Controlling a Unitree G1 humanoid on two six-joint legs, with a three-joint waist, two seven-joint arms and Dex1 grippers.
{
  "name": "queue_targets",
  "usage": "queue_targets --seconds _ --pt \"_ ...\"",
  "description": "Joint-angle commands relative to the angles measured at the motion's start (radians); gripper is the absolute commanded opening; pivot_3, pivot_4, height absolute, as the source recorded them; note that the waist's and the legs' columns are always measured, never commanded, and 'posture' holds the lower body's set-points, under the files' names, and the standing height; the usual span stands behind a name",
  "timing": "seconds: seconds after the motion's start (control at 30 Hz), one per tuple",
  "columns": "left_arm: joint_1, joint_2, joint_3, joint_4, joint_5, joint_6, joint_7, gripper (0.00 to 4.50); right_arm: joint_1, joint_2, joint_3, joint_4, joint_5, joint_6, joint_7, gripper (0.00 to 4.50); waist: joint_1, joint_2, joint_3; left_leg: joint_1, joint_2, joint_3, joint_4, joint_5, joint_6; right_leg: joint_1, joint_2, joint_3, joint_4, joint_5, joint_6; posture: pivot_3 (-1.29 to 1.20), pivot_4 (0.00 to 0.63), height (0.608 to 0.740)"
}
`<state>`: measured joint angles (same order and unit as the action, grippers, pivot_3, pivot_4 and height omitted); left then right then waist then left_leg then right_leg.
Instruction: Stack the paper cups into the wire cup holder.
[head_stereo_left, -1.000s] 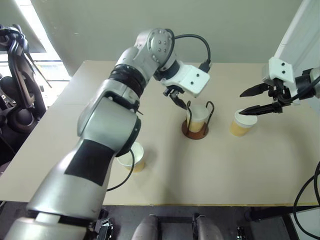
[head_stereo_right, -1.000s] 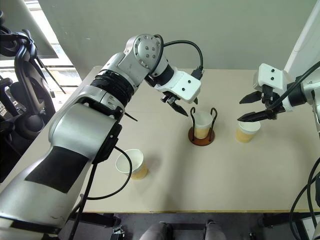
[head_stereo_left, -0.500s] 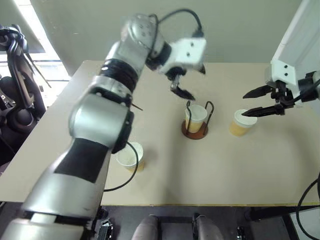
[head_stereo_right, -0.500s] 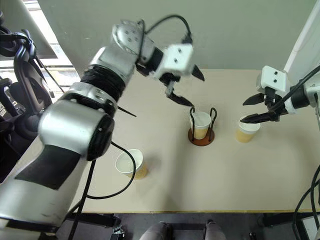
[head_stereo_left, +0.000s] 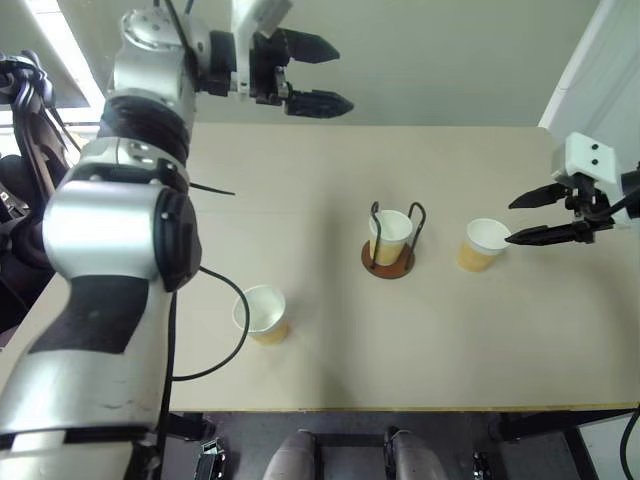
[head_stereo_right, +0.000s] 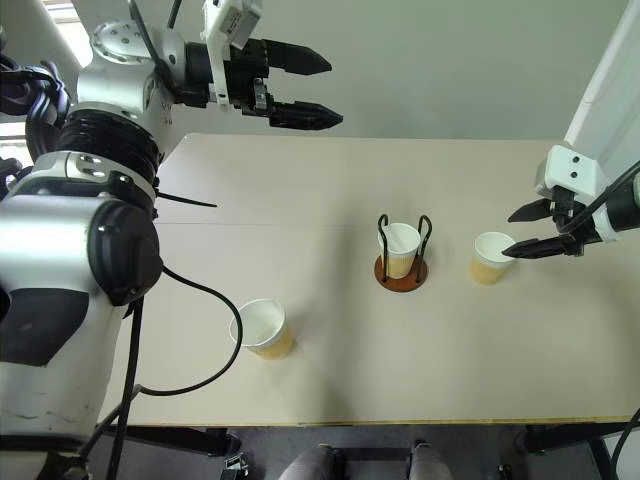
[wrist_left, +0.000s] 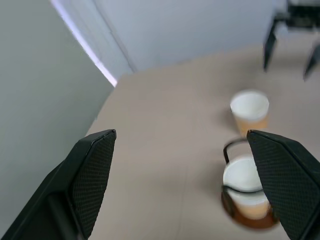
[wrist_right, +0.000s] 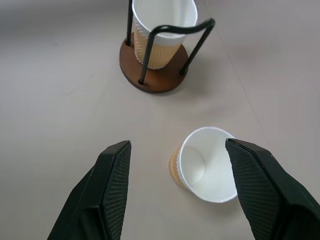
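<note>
The wire cup holder stands near the middle of the counter, one paper cup upright inside its loops. A second cup stands just to its right, a third well apart toward the near left edge; bare counter lies all around them. The right claw hangs beside the second cup, fingers wide apart, holding nothing. The left claw, a second ago right at the holder, has risen and swung away over the far edge, fully spread and empty.
</note>
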<state>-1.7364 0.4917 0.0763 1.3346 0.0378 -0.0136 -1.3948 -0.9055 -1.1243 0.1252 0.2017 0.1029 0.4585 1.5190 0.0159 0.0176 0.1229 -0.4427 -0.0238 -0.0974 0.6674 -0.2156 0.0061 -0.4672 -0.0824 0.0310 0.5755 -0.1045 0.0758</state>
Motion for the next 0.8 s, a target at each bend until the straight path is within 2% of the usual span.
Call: queue_targets --seconds 0.03,0.07,0.13,0.27,0.3,0.5,0.8 --pt "0.029 0.019 0.043 -0.034 -0.047 0.051 0.032 4.49 -0.007 0.007 -0.010 -0.007 -0.003 -0.030 -0.019 3.08 -0.002 0.000 0.000 0.001 0.000 0.002 0.000 0.000 0.000 0.000 0.002 -0.001 0.001 0.000 0.000 0.00 0.150 0.740" --pt "0.049 0.027 0.051 -0.038 -0.058 0.057 0.023 4.49 -0.010 0.016 -0.003 0.002 -0.009 -0.039 -0.022 3.08 -0.003 0.000 0.001 0.001 0.000 0.001 0.000 0.000 0.000 0.000 -0.001 0.000 0.001 0.000 0.000 0.00 0.150 0.740" --pt "0.093 0.050 0.047 -0.049 -0.064 0.038 -0.061 4.49 -0.018 0.028 0.017 0.022 -0.033 -0.080 -0.027 3.08 -0.004 0.001 0.001 0.002 0.000 0.003 0.000 0.000 0.000 0.000 0.004 -0.002 0.002 0.001 -0.001 0.00 0.150 0.740" --pt "0.152 0.108 -0.037 -0.059 -0.029 0.025 -0.193 4.49 -0.028 0.052 0.055 0.070 -0.090 -0.178 -0.045 3.08 -0.011 0.001 0.001 0.004 0.002 0.003 -0.001 0.000 0.000 0.000 0.002 0.003 0.002 0.003 -0.005 0.00 0.150 0.740" --pt "0.161 0.119 -0.060 -0.063 -0.026 0.020 -0.213 4.49 -0.031 0.058 0.064 0.085 -0.104 -0.202 -0.049 3.08 -0.013 0.001 0.001 0.004 0.002 0.004 -0.001 0.000 0.000 0.000 0.006 -0.001 0.002 0.003 -0.005 0.00 0.150 0.740" --pt "0.201 0.160 -0.202 -0.110 -0.104 -0.052 -0.220 4.49 -0.064 0.094 0.107 0.155 -0.173 -0.313 -0.059 3.08 -0.012 0.001 0.001 0.004 0.004 0.003 0.000 0.000 0.000 0.000 0.007 -0.002 0.002 0.005 -0.008 0.00 0.150 0.740" --pt "0.203 0.165 -0.280 -0.133 -0.198 -0.023 -0.220 4.49 -0.107 0.140 0.166 0.274 -0.273 -0.469 -0.057 3.08 -0.011 0.001 0.001 0.003 0.006 0.000 0.000 -0.001 -0.001 0.001 0.006 -0.001 0.000 0.007 -0.011 0.00 0.150 0.740"
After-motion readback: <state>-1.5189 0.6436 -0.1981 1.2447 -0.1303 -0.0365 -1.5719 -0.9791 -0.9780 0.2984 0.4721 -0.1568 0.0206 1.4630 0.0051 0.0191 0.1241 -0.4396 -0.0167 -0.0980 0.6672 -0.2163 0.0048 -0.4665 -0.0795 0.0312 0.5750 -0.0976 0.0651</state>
